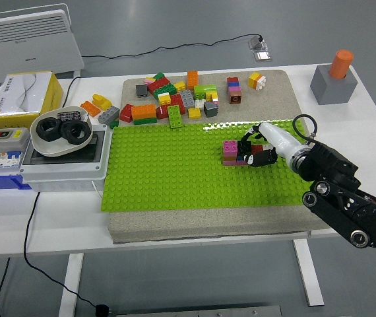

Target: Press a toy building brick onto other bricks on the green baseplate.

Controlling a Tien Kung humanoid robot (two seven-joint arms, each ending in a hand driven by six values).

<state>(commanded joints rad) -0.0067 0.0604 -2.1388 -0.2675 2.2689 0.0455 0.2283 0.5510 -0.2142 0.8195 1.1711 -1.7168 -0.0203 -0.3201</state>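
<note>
The right hand (254,149) curls its dark fingers onto a small brick (256,149) beside the pink stack (230,152) on the green baseplate (161,172). Light, rigid and slick plastic, it is probably best pinched by its sides.

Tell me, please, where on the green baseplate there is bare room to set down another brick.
The green baseplate is bare across its whole left half and along the near edge. It is crowded only at centre right, where the right hand works at the pink brick stack, and beyond the far edge by the loose brick pile.
</note>
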